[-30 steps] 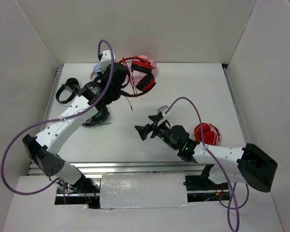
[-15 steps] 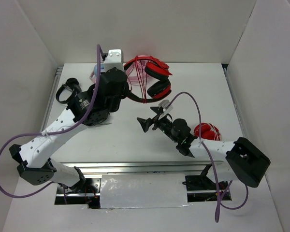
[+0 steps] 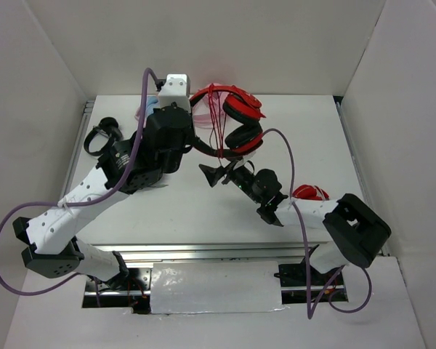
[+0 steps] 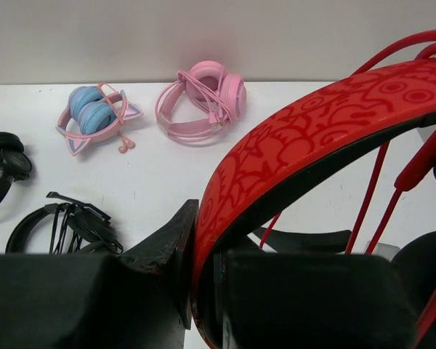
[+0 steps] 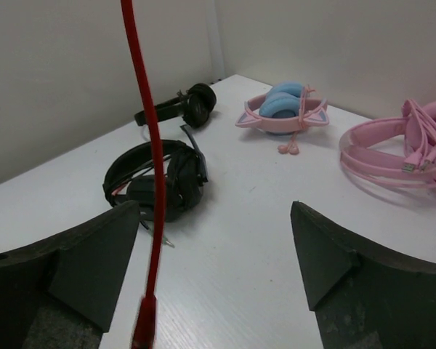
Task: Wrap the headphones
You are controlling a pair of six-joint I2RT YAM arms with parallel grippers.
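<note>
The red headphones (image 3: 236, 120) with black ear cushions hang in the air above the back middle of the table. My left gripper (image 3: 198, 145) is shut on their patterned red headband (image 4: 312, 123), seen close up in the left wrist view, where my left gripper (image 4: 203, 269) clamps the band's middle. The thin red cable (image 3: 216, 129) runs in strands across the headband (image 4: 370, 189). My right gripper (image 3: 215, 173) is open just below the ear cups. In the right wrist view the cable (image 5: 154, 167) hangs down between my open fingers (image 5: 218, 247), close to the left one, untouched.
Pink headphones (image 4: 200, 102) and a blue-and-pink cat-ear pair (image 4: 94, 116) lie at the back. Two black pairs lie at the left, one nearer (image 5: 160, 178) and one at the edge (image 3: 100, 134). A folded all-red pair (image 3: 309, 193) lies at the right, by my right arm.
My left gripper has lifted the headphones up and to the right. My right gripper has moved back, under the ear cups, and stays open.
</note>
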